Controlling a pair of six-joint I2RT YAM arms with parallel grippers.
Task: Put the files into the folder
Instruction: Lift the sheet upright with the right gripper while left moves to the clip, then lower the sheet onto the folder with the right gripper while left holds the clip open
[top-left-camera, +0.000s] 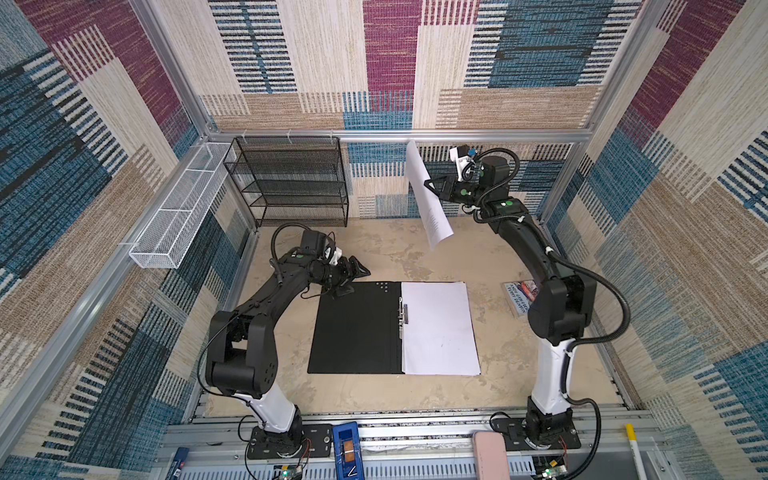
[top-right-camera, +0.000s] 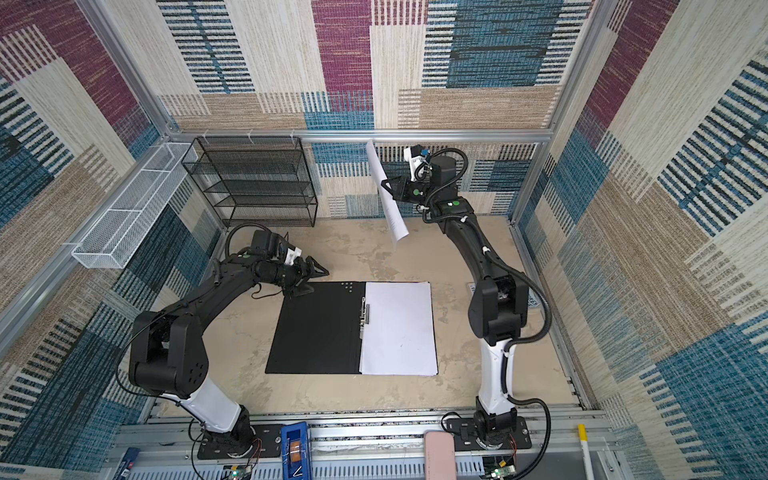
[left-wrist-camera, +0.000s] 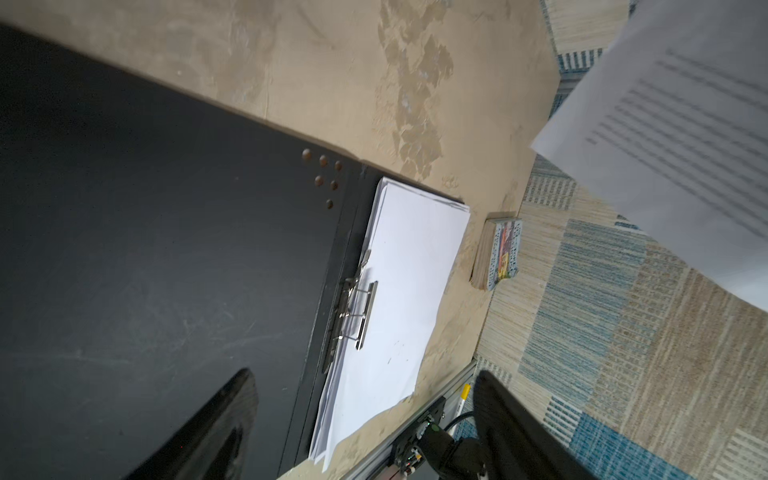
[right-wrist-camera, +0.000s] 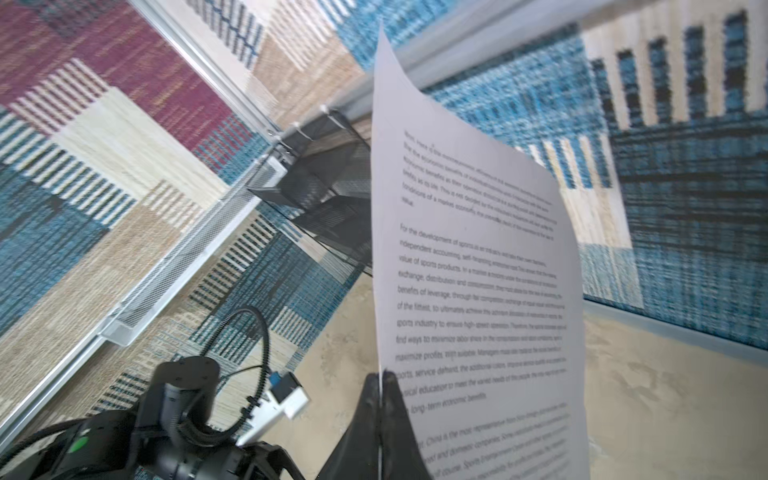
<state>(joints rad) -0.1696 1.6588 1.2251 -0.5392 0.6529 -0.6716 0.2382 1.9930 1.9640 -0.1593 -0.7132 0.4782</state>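
The folder (top-left-camera: 353, 328) (top-right-camera: 316, 328) lies open on the table, black inside facing up. A stack of white files (top-left-camera: 440, 328) (top-right-camera: 399, 328) rests on its right half beside the metal spine clip (top-left-camera: 403, 311) (left-wrist-camera: 357, 316). My right gripper (top-left-camera: 428, 184) (top-right-camera: 384, 183) (right-wrist-camera: 381, 374) is raised near the back wall, shut on the edge of a printed sheet (top-left-camera: 428, 195) (right-wrist-camera: 478, 291) that hangs on edge in the air. My left gripper (top-left-camera: 355, 279) (top-right-camera: 313, 279) (left-wrist-camera: 363, 376) hovers open over the folder's far left corner, with nothing between its fingers.
A black mesh shelf (top-left-camera: 291, 183) stands at the back left, and a white mesh basket (top-left-camera: 178, 208) hangs on the left wall. A colourful book (top-left-camera: 521, 297) (left-wrist-camera: 503, 253) lies right of the folder, partly behind the right arm. A blue box (top-left-camera: 345, 451) and a pink object (top-left-camera: 490, 455) sit on the front rail.
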